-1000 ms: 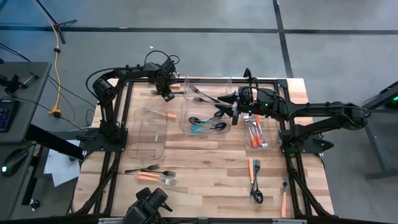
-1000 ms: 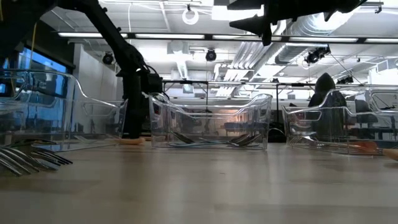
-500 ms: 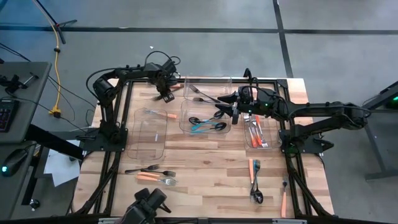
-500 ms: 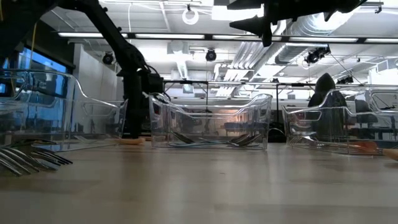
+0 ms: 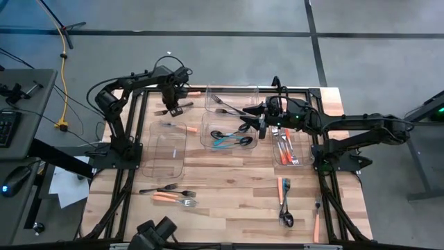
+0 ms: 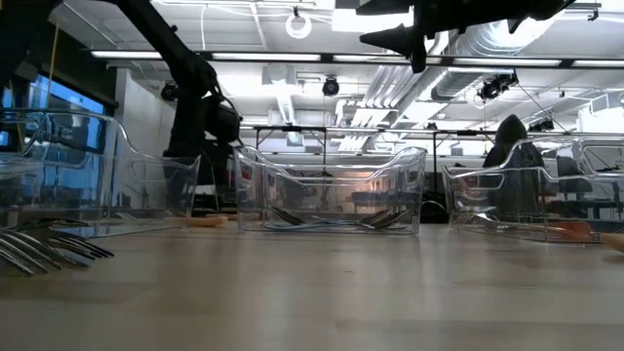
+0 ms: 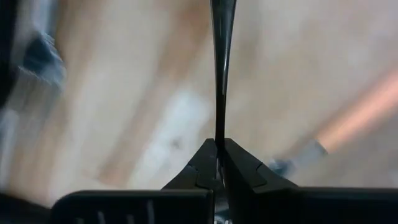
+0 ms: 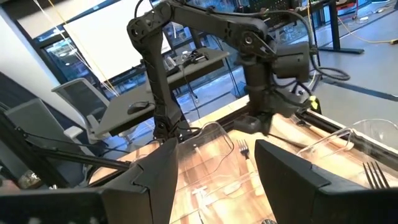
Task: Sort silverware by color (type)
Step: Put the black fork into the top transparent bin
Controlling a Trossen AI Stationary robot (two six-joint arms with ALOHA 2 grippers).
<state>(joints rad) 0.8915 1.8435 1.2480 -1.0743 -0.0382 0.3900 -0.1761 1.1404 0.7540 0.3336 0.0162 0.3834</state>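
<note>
My left gripper hangs over the table's far left corner, shut on a thin black fork, which also shows in the right wrist view. An orange-handled piece lies on the wood beside it. My right gripper stands open and level above the middle bin, touching nothing. That bin holds black and teal spoons. An orange-handled piece lies in the left bin, and orange forks in the right one. My left gripper pinches the black fork's thin stem between its two fingertips, coming from above and pointing down. The fork runs out past the fingertips toward the table's left edge, about level. It looks lifted off the wood.
Loose silverware lies near the front edge: forks at the left, and teal, orange and black pieces at the right with an orange knife. Three clear bins stand across the table's middle. Bare wood lies between the bins and the front edge.
My left gripper has shut on the black fork at the table's far left, then risen and moved toward the left edge with it. The fork has left the spot beside the orange-handled piece, which stays where it was.
</note>
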